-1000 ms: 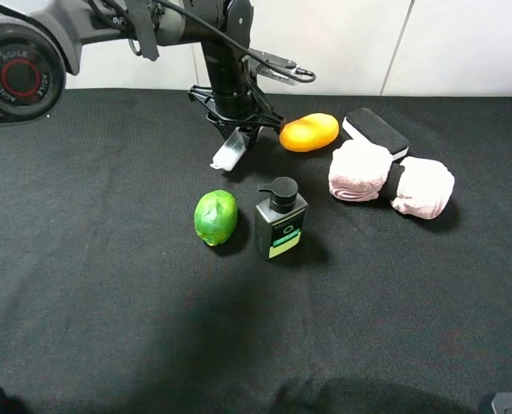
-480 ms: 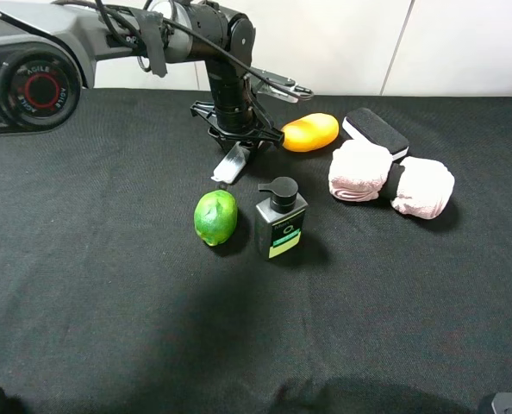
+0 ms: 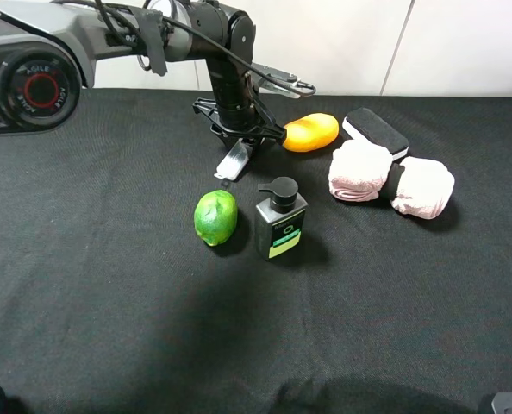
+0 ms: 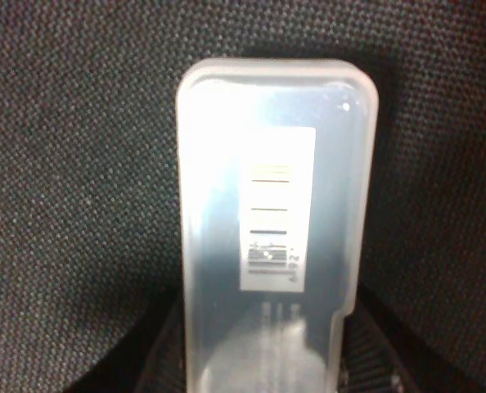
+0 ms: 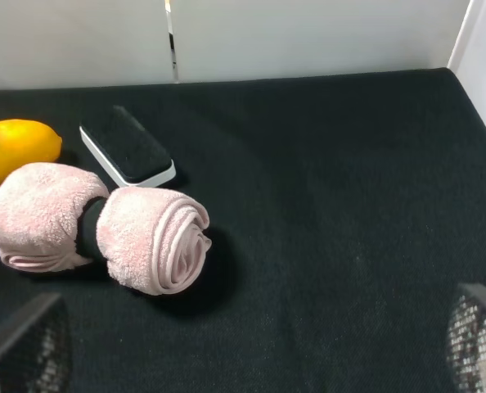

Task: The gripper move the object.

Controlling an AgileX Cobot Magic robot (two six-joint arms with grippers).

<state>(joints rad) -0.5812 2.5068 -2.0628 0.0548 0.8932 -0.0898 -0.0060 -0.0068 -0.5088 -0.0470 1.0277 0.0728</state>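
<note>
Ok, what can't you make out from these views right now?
- Left wrist view: label print on the white plastic case is blurred; left claw fingers cut off by the frame edge.
- Exterior high view: too small to tell whether the case touches the black cloth; pump bottle label unreadable.
- Right wrist view: right claw fingers mostly cut off at the frame edge.

object [image 4: 210, 205]: smooth frosted plastic, paper label | my left claw [image 3: 241, 143]: matt black fingers [image 4: 372, 370] | tablecloth [image 3: 101, 293]: matt black weave | towel [image 5: 149, 237]: fluffy pink cloth | bottle [image 3: 281, 226]: glossy dark plastic
</note>
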